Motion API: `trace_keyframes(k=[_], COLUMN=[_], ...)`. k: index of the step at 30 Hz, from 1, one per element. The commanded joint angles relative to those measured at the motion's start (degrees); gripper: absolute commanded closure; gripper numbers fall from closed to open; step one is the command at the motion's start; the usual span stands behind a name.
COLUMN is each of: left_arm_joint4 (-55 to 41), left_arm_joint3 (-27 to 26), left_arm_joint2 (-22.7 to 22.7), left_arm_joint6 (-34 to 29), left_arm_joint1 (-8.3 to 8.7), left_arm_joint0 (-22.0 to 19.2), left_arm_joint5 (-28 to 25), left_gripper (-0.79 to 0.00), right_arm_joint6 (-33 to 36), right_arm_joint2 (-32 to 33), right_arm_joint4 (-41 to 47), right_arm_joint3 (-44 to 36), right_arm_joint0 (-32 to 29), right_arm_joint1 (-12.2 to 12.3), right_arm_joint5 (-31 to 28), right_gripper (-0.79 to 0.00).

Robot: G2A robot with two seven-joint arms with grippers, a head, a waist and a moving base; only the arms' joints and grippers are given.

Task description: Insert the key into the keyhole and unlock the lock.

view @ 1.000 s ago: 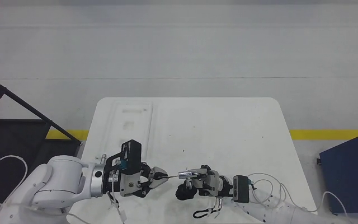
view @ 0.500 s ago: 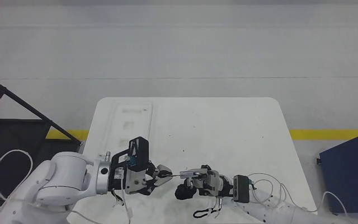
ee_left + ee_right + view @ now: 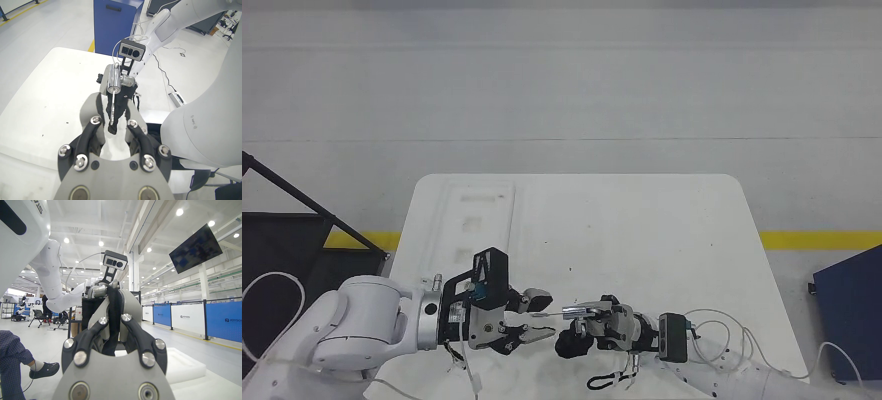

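So the lock (image 3: 114,77) is up in the air, not lying on anything. The right gripper (image 3: 113,289) has its black-padded fingers (image 3: 121,96) pressed tight on the shiny chrome body and holds it with the keyhole face turned toward the other arm. The key (image 3: 113,106) is already sitting in the keyhole. Its blade goes straight into the round end of the lock, and the flat head sticks out on the side away from the right gripper. The left gripper (image 3: 540,317) is right in front of that keyhole face with its pincer spread wide, one finger (image 3: 90,108) on each side of the key's head. As far as I can see from the left wrist view, neither finger is touching the key, and there's a gap on both sides, so the key is just hanging out of the lock by itself. From the top view, the two grippers face each other across the lock, nearly in one line, with the key's shaft bridging the space between them. The white table (image 3: 642,230) is underneath the lock. The lock sits over the table's near edge, and most of the tabletop stretches away beyond it.
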Motion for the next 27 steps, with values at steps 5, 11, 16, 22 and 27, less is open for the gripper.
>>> trace_keyframes(k=[5, 11, 16, 22, 27], left_arm_joint4=[0.4, 1.5, 3.2, 4.1, 4.5], left_arm_joint3=[2.1, 4.9, 5.9, 6.3, 6.4], left_arm_joint2=[-2.5, -5.3, -6.4, -5.3, -2.3], left_arm_joint6=[2.3, 8.8, 11.6, 13.2, 13.5], left_arm_joint1=[0.09, -0.14, -0.30, -0.54, -0.86], left_arm_joint0=[2.9, 6.2, 7.7, 7.1, 4.8], left_arm_joint5=[-2.8, -9.3, -12.9, -13.9, -13.1], left_gripper=[-0.785, -0.785, -0.785, -0.785, -0.785], right_arm_joint6=[0.0, 0.0, 0.0, 0.0, 0.0], right_arm_joint2=[0.0, 0.0, 0.0, 0.0, 0.0], right_arm_joint4=[0.0, 0.0, 0.0, 0.0, 0.0], right_arm_joint3=[0.0, 0.0, 0.0, 0.0, 0.0], right_arm_joint0=[0.0, 0.0, 0.0, 0.0, 0.0], right_arm_joint1=[0.0, 0.0, 0.0, 0.0, 0.0], right_arm_joint5=[0.0, 0.0, 0.0, 0.0, 0.0], right_gripper=[0.000, 0.000, 0.000, 0.000, 0.000])
